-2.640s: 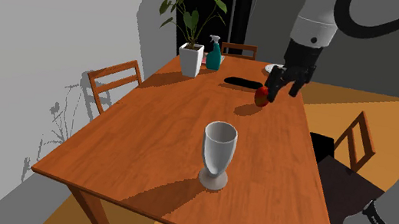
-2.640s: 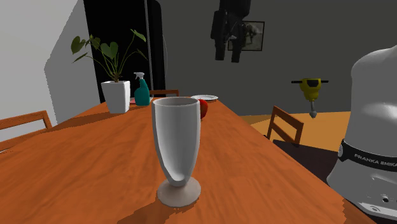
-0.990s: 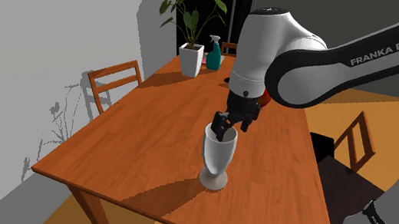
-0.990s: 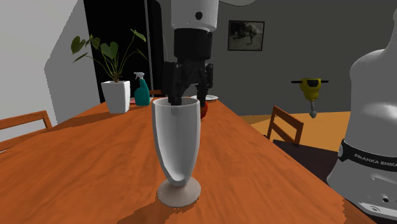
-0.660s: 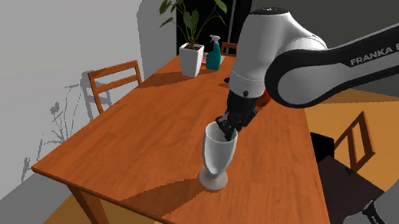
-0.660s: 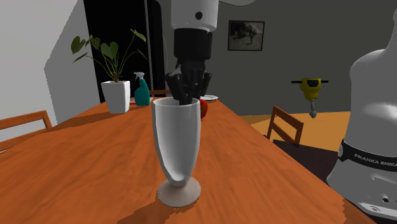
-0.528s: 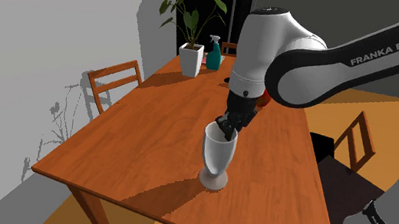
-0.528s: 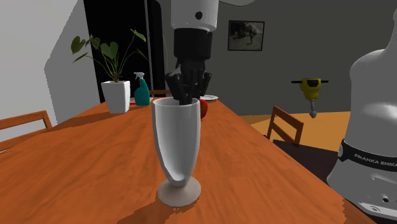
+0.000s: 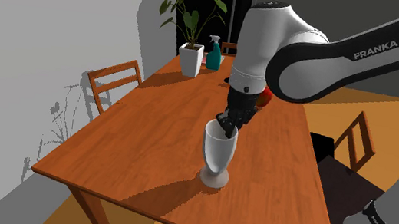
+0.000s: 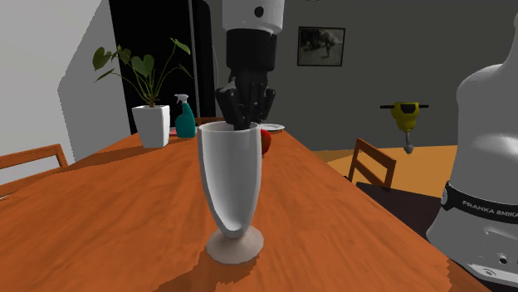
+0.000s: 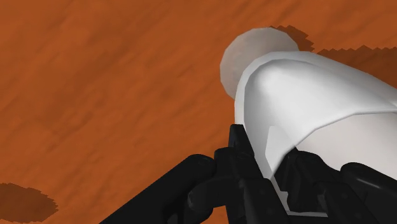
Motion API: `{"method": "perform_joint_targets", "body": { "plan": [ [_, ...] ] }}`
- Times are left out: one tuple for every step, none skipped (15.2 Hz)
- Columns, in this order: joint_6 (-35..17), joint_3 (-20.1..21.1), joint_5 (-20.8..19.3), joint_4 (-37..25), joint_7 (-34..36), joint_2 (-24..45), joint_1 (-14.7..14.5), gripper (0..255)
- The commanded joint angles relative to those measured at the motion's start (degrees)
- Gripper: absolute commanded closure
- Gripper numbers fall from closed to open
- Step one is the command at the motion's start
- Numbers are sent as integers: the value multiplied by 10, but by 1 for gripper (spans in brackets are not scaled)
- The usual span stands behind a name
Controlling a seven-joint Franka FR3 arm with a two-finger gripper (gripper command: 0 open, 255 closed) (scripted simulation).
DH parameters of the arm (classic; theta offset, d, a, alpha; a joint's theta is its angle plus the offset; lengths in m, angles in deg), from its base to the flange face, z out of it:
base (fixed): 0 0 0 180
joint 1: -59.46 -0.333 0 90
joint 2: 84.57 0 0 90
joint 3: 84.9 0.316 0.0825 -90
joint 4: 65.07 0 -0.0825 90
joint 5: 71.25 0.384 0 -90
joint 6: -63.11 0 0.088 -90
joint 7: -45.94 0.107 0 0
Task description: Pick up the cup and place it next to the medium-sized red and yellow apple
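Grip looks set: the all-black two-finger gripper [image 9: 225, 126] pinches the rim wall of the tall white footed cup [image 9: 218, 154] at the near end of the brown wooden table [image 9: 141, 135], well apart from the red apple [image 10: 266, 141]. Lift straight and slowly, since a rim pinch could let it swing.

wooden table [image 9: 137, 135] with chairs [image 9: 117, 79] beside a grey wall [image 9: 45, 28], on orange floor [image 9: 395, 106].

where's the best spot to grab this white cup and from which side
The rim wall, from above: the cup stands upright, mouth open, so one jaw fits inside and one outside, as the gripper pinches it now.
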Motion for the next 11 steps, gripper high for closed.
{"method": "perform_joint_targets", "body": {
  "plan": [
    [17,-2,3,-9,-3,-9,-1,255],
    [25,-4,4,-14,-4,-12,-1,255],
    [33,-5,5,-19,-5,-16,-1,255],
    [41,-6,6,-24,-6,-19,-2,255],
    [49,-7,7,-29,-7,-22,-2,255],
    [57,-8,8,-35,-8,-25,-2,255],
    [65,-9,9,-40,-9,-27,-2,255],
    [73,-11,9,-46,-10,-30,-2,255],
    [81,-12,10,-52,-11,-32,-2,255],
    [89,-13,10,-57,-12,-35,-2,255],
    [97,-14,10,-63,-12,-37,-2,255]
  ]
}}
